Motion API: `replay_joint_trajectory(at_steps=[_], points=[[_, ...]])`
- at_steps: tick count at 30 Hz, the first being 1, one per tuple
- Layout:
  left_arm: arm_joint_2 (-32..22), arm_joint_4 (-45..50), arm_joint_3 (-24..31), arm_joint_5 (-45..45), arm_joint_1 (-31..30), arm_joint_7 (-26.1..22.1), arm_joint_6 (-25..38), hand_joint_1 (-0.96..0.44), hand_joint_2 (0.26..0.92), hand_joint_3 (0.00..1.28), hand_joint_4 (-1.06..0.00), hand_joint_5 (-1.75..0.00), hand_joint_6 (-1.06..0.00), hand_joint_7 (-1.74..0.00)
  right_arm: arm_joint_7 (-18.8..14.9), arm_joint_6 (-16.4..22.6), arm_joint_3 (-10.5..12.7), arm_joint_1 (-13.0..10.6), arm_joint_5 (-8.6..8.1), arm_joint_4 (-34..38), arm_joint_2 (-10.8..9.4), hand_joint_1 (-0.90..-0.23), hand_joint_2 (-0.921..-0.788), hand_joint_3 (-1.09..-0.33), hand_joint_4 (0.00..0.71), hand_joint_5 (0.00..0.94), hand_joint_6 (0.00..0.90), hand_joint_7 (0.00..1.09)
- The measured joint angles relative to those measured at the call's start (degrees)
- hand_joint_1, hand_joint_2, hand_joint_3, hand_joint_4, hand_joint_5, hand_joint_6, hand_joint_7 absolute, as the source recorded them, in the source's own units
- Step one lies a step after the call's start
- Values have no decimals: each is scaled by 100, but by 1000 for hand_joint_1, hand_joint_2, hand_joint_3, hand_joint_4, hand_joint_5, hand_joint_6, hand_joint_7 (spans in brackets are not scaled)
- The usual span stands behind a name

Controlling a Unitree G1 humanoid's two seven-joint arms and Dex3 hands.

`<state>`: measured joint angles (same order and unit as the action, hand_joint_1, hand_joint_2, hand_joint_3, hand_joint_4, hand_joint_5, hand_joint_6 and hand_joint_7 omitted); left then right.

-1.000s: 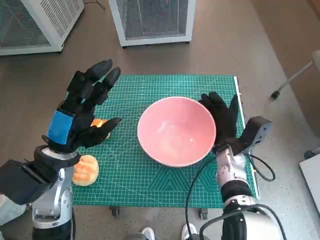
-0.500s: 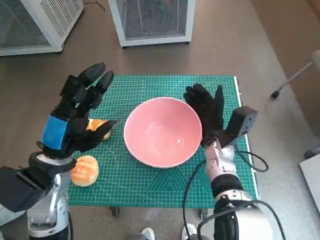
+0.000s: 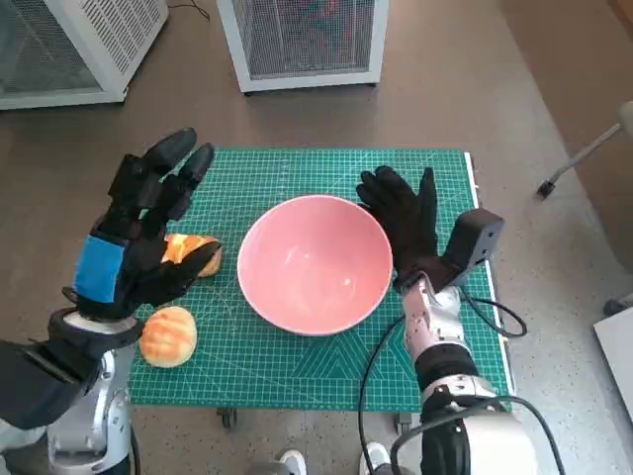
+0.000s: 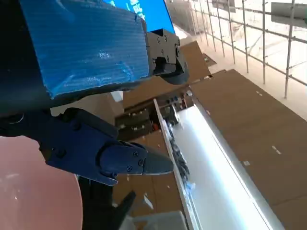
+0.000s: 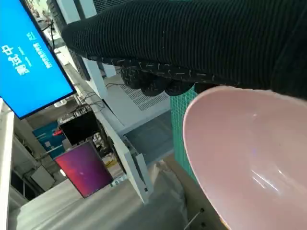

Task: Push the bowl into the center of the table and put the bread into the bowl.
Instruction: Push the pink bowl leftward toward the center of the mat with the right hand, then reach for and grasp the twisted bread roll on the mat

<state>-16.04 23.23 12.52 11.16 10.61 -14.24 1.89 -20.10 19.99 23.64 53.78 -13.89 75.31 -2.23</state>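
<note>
Floor: brown floor all round, two white mesh cabinets [image 3: 302,40] beyond the bench [image 3: 297,371] with its green mat.
Left hand: the left hand [image 3: 138,233] hangs over the mat's left side, fingers spread, holding nothing; over the last second it has slid a little outward and it still hovers, with no grip on bread.
Bread: two pieces at the left — one bun [image 3: 168,336] near the front edge, lying where it lay a second ago, and another bread [image 3: 194,252] just under the left hand, partly hidden.
Bowl: the pink bowl [image 3: 315,262] has travelled leftward across the mat and now sits roughly mid-bench, upright and empty.
Right hand: the right hand [image 3: 404,220] has followed it over, flat and open against the bowl's right rim, gripping nothing.
Meaning: the push looks nearly or fully done; bread into bowl is still to come, and the left hand seems best placed for it.
</note>
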Motion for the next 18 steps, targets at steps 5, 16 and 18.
replay_joint_trajectory(at_steps=[5, 16, 18], points=[[-6, 16, 18, -19, -10, 52, -1, -475, 921, 248, -297, -2, -54, -629, -181, 75, 127, 137, -173, -52, 50, -452, -921, -464, 510, 10, 710, 36], [-120, 82, 113, -11, -9, 71, -1, -466, 921, 249, -295, -1, -42, -646, -1257, 956, 175, 258, -432, -489, 211, -482, -921, -451, 443, 0, 644, 2], [-177, 93, 148, -11, -7, 71, -1, -464, 921, 247, -295, -1, -40, -652, -1527, 1138, 177, 258, -509, -616, 237, -487, -921, -450, 440, 1, 636, 1]])
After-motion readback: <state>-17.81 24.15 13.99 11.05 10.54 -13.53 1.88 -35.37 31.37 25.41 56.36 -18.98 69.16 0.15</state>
